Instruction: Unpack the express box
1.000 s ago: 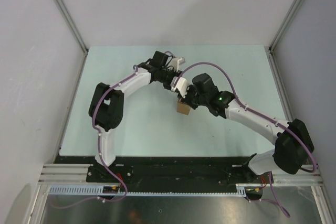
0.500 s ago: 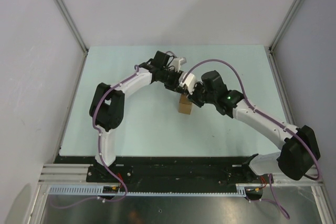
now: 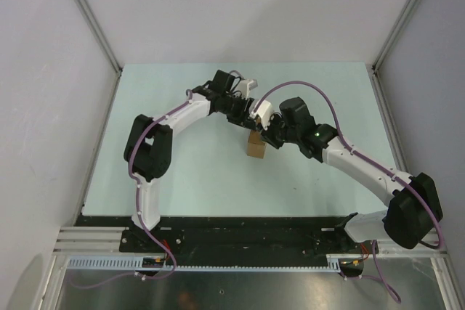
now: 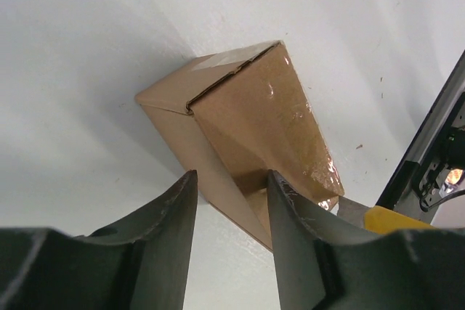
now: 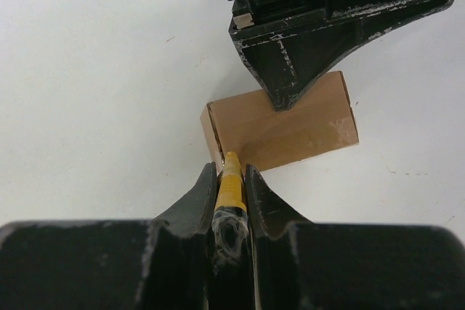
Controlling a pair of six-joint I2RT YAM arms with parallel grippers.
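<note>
Arms from both sides meet over the small brown box point(image 3: 255, 148), which sits near the middle of the pale green worktop point(image 3: 174, 172). From above, the left tool point(image 3: 245, 115) comes at the box from the far side and the right tool point(image 3: 265, 133) from the right, but this view is too small to show their fingers. The left wrist view shows the left tool point(image 4: 231, 208) right above the box point(image 4: 240, 128). Its two fingers point(image 4: 163, 230) are a little apart with nothing gripped between them, and I think they are there to keep the box from sliding. Shiny tape point(image 4: 309, 147) runs along the top of the box, and the flaps are down. A bit of the yellow knife point(image 4: 392, 219) peeks in at the right. In the right wrist view, the right tool point(image 5: 231, 179) is squeezed tight on the yellow knife point(image 5: 231, 183). The tip of the knife touches the near top edge of the box point(image 5: 290, 132), likely so it can cut the tape. The left tool point(image 5: 287, 99) seems to press down on the lid. The box is closed, so what is inside cannot be seen.
</note>
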